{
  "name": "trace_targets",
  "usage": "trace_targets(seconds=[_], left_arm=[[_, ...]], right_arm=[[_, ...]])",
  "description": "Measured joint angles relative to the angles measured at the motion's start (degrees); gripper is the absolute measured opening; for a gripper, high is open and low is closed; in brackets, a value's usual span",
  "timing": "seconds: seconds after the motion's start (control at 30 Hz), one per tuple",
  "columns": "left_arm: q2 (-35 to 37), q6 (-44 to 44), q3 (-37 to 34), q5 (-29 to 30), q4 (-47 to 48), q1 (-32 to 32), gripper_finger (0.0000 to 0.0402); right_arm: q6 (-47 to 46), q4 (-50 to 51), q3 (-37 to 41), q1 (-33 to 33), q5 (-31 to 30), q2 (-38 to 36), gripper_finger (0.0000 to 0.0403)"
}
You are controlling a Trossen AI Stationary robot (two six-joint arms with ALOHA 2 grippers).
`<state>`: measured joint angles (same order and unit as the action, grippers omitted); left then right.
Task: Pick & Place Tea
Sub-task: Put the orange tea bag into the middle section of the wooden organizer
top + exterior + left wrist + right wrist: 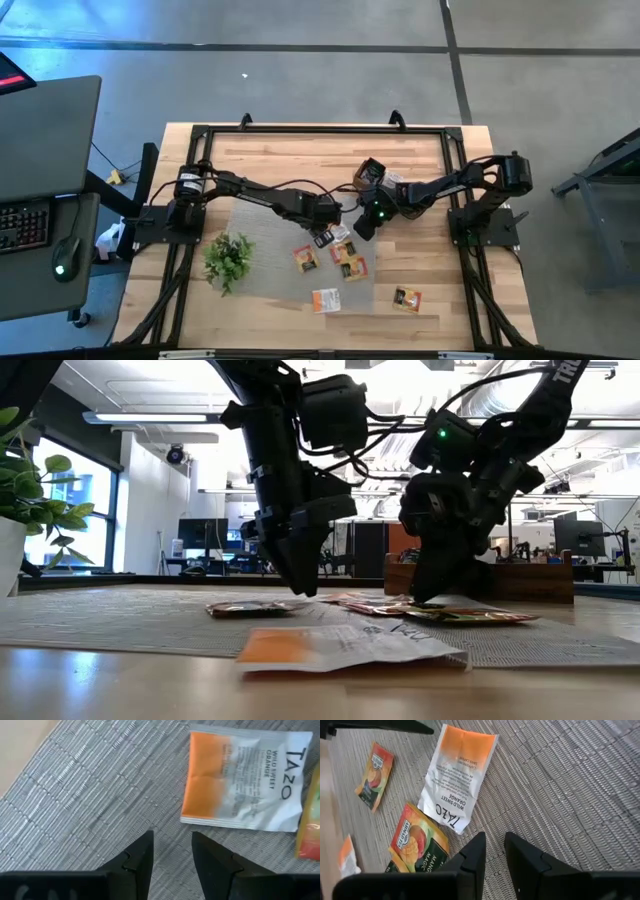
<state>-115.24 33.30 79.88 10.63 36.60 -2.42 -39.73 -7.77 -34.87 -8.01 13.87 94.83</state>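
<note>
Several small flat tea sachets lie on the grey woven mat (265, 225). A white-and-orange Tazo sachet (245, 780) (457, 775) (340, 233) lies flat between the two grippers. Mango-printed sachets (417, 840) (350, 262) lie nearer the table's near edge, and two more (326, 299) (406, 298) rest by that edge. My left gripper (172, 852) (322, 236) hovers open just above bare mat beside the Tazo sachet. My right gripper (494, 851) (364, 226) is open with a narrow gap, low over the mat on the sachet's other side.
A green plant sprig (228, 258) stands on the mat's left near corner. A brown wooden box (490, 575) sits toward the far side behind the right arm. Bare wood (300, 155) stretches along the far half of the table. A desk with keyboard and mouse stands left of the table.
</note>
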Motion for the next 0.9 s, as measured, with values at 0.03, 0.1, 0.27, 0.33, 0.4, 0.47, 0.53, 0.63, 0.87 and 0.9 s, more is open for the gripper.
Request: trace_targets(seconds=[0.03,0.1,0.27,0.33,0.4,0.47,0.53,0.63,0.87,0.9], left_arm=[[0.0,0.0,0.0,0.0,-0.1,0.1,0.0131],[-0.7,0.0,0.0,0.0,-1.3,0.1,0.0131],[-1.2,-0.2,0.0,0.2,-3.7,0.1,0.0131],[-1.2,-0.6,0.0,-0.1,-5.7,0.1,0.0131],[-1.2,-0.9,0.0,-1.0,-7.0,0.2,0.0131],[-1.2,-0.9,0.0,-1.2,-8.6,0.1,0.0131],[-1.2,-1.0,0.0,-1.2,-9.6,0.2,0.0131],[-1.2,-1.4,0.0,-1.1,-9.6,0.2,0.0131],[-1.2,-1.3,0.0,-1.1,-11.0,0.2,0.0131],[-1.2,-1.3,0.0,-1.1,-11.5,0.2,0.0131]], right_arm=[[0.6,-0.2,0.0,-0.1,0.0,0.0,0.0071],[1.1,-1.3,0.1,-0.2,0.0,0.0,0.0071],[-0.2,-4.5,0.2,-0.2,1.7,0.0,0.0071],[-0.5,-5.6,0.2,-0.2,2.3,0.0,0.0071],[-1.2,-6.0,0.2,-0.2,2.0,0.0,0.0071],[-1.8,-6.2,0.2,-0.2,1.5,0.0,0.0071],[-2.5,-6.1,0.2,-0.2,1.5,0.0,0.0071],[-3.9,-5.1,0.2,-0.2,1.5,0.0,0.0071],[-8.0,-1.5,0.0,0.6,1.7,-0.1,0.0071],[-8.0,-1.4,0.0,1.0,1.7,-0.1,0.0071]])
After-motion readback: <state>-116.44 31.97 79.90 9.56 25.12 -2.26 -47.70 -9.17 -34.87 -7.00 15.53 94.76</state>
